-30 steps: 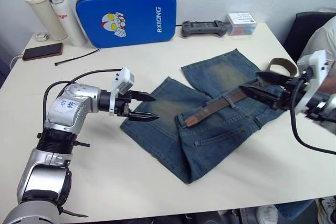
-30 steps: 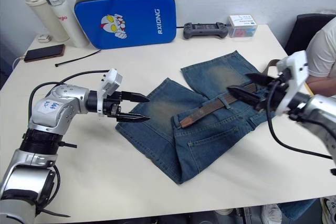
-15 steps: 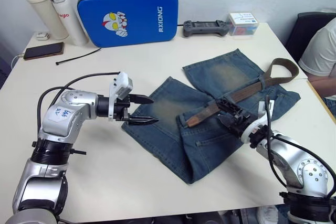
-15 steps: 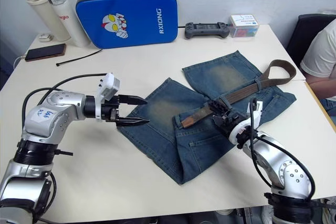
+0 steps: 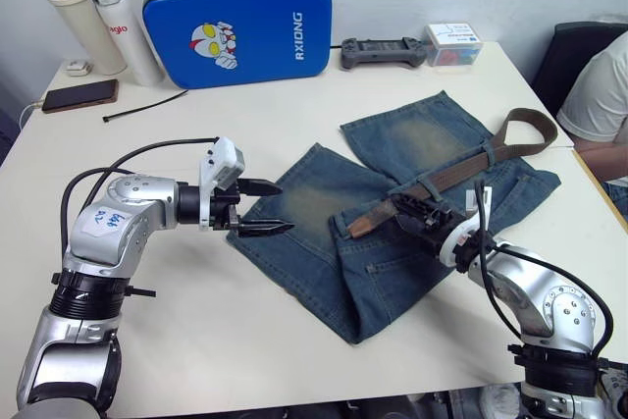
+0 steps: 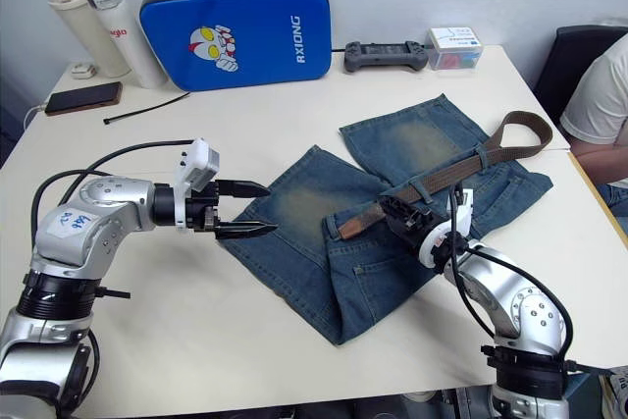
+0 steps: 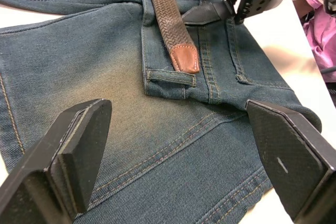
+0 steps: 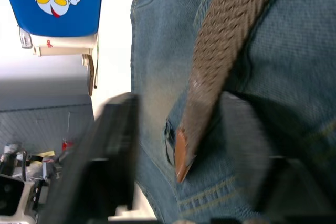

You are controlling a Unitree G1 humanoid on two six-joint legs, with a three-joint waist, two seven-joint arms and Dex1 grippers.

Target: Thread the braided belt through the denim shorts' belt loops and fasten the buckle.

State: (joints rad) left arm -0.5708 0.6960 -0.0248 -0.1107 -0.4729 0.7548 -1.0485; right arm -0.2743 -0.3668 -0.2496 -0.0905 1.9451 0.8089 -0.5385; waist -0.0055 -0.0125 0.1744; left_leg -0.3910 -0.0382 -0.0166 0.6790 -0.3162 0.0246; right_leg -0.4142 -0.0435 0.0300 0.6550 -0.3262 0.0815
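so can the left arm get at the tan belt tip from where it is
Probably yes. The left gripper is open at the shorts' edge, facing the tan tip, with only flat denim between; the right gripper sits just beyond.

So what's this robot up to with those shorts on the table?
It is threading a braided belt through the waistband loops of a pair of denim shorts laid flat on the table. The belt already runs along part of the waistband, and its tan tip lies just short of the next belt loop. The right hand is down over the belt near that tip, fingers open either side of it. The left hand hovers open at the shorts' edge.
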